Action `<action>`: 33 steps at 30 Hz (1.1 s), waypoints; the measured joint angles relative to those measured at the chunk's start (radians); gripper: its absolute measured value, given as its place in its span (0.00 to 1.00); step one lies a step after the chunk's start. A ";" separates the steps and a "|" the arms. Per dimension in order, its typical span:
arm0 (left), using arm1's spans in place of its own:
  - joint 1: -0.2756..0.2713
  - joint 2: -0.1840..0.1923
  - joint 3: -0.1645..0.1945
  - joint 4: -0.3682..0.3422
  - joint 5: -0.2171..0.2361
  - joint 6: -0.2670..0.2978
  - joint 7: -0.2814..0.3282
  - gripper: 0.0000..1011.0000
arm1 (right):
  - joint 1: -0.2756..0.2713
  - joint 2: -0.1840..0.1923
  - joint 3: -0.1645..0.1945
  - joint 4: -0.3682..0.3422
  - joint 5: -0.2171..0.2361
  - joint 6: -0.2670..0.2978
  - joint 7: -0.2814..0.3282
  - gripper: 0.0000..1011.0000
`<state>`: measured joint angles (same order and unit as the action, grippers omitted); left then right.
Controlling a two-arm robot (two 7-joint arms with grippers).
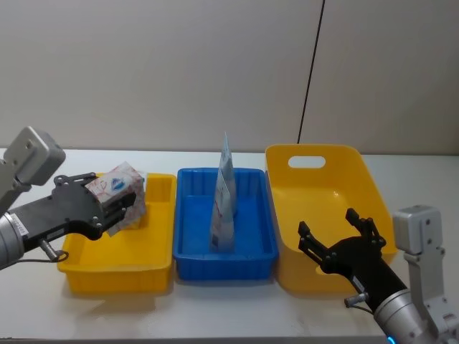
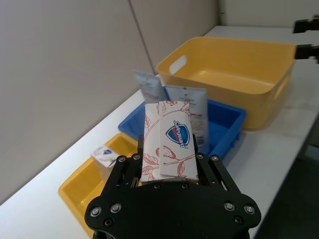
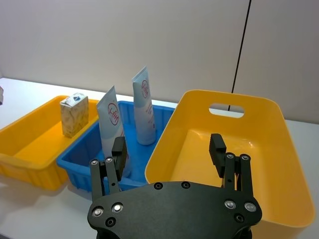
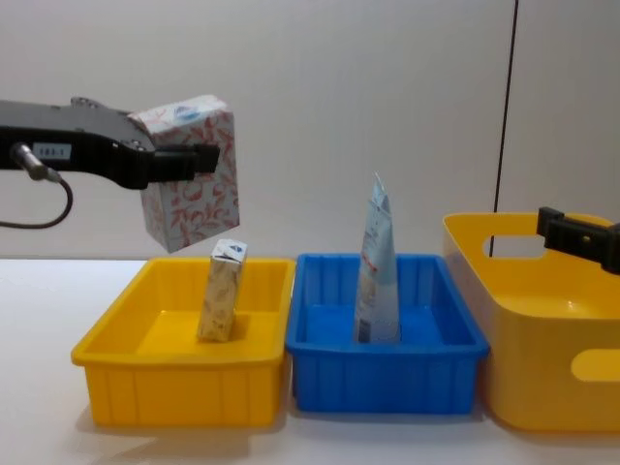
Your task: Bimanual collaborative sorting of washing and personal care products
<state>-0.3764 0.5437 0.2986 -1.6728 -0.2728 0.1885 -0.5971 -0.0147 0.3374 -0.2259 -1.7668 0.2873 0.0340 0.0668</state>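
The table (image 4: 39, 320) bears a yellow tray (image 4: 174, 387), blue tray (image 4: 387, 383) and yellow tub (image 4: 542, 387).

1. In the left yellow bin (image 4: 179, 356) the small cream carton (image 4: 223, 291) stands upright, right of the middle; the floor left of it is bare.
2. The white box (image 4: 189, 170), clamped in the jaws of the left gripper (image 2: 168, 162), hangs over this bin, near the carton top.
3. Two tall tubes (image 3: 144, 107) block the middle of the blue bin (image 4: 387, 383); narrow lanes run beside them.
4. The large yellow bin (image 4: 542, 378) at right is bare inside; the right gripper (image 3: 168, 147), jaws spread, hangs over its near rim.
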 joint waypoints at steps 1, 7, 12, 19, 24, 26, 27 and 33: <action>-0.004 0.007 0.000 -0.002 -0.011 -0.004 -0.021 0.38 | 0.000 0.000 0.000 0.000 0.000 0.000 0.000 0.99; -0.023 0.027 0.011 -0.004 -0.050 -0.014 -0.096 0.38 | 0.000 0.000 0.000 0.000 0.000 0.000 0.000 0.99; -0.056 0.035 0.033 0.005 -0.085 -0.017 -0.174 0.38 | 0.000 0.000 0.000 0.000 0.000 0.000 0.000 0.99; -0.120 0.021 0.080 0.040 -0.116 -0.009 -0.262 0.38 | 0.000 0.000 0.000 0.000 0.000 0.000 0.000 0.99; -0.185 -0.019 0.134 0.093 -0.130 0.008 -0.324 0.38 | 0.000 0.000 0.000 0.000 0.000 0.000 0.000 0.99; -0.208 -0.038 0.153 0.115 -0.132 0.014 -0.341 0.38 | 0.000 0.000 0.000 0.000 0.000 0.000 0.000 0.99; -0.218 -0.046 0.162 0.125 -0.133 0.017 -0.347 0.38 | 0.000 0.000 0.000 0.000 0.000 0.000 0.000 0.99; -0.304 -0.119 0.225 0.222 -0.137 0.035 -0.398 0.38 | 0.000 0.000 0.000 0.000 0.000 0.000 0.000 0.99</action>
<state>-0.6809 0.4252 0.5234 -1.4507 -0.4099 0.2238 -0.9956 -0.0146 0.3374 -0.2259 -1.7668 0.2873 0.0341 0.0668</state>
